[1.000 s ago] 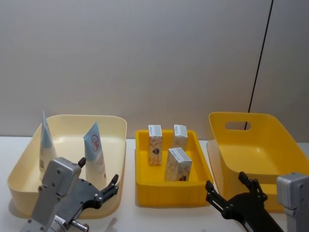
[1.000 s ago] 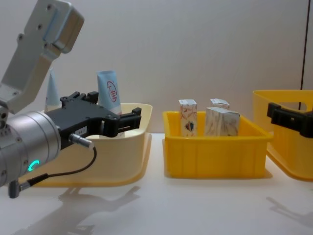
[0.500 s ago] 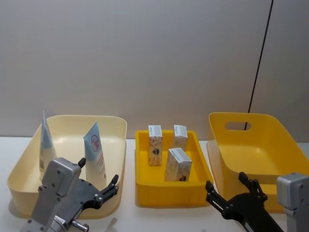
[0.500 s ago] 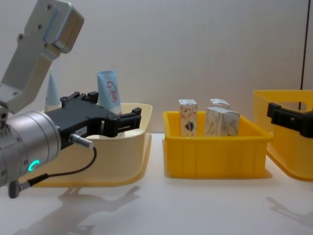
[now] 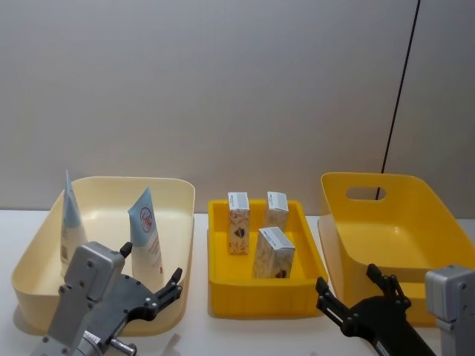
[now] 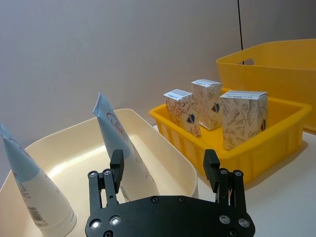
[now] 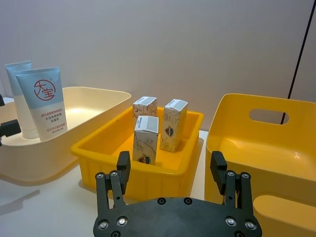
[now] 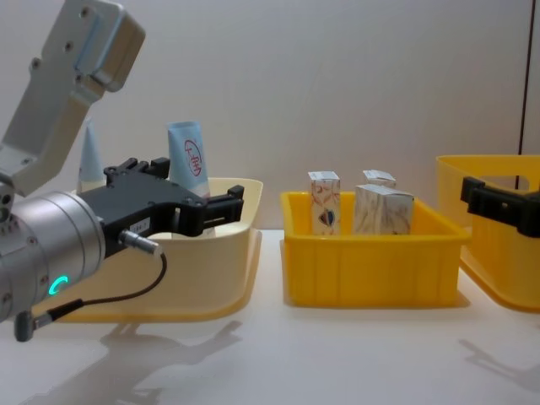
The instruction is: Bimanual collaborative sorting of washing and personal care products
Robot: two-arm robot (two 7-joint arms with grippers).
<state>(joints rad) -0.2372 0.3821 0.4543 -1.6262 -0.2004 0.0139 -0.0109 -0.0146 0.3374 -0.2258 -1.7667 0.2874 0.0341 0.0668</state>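
The left end effector (image 6: 164, 165) is hovering with its fingers spread wide, gripping nothing, close to the near wall of the cream bin (image 5: 119, 180). Just beyond it, two tubes (image 5: 148, 233), white fading to pale blue with a red logo, are standing cap-down in that bin. The right end effector (image 7: 170, 163) is also gaping wide and empty over the desk (image 8: 337, 354). Ahead of it and to its left, three whitish printed cartons (image 5: 273, 252) are standing upright in the yellow tray (image 5: 260, 300).
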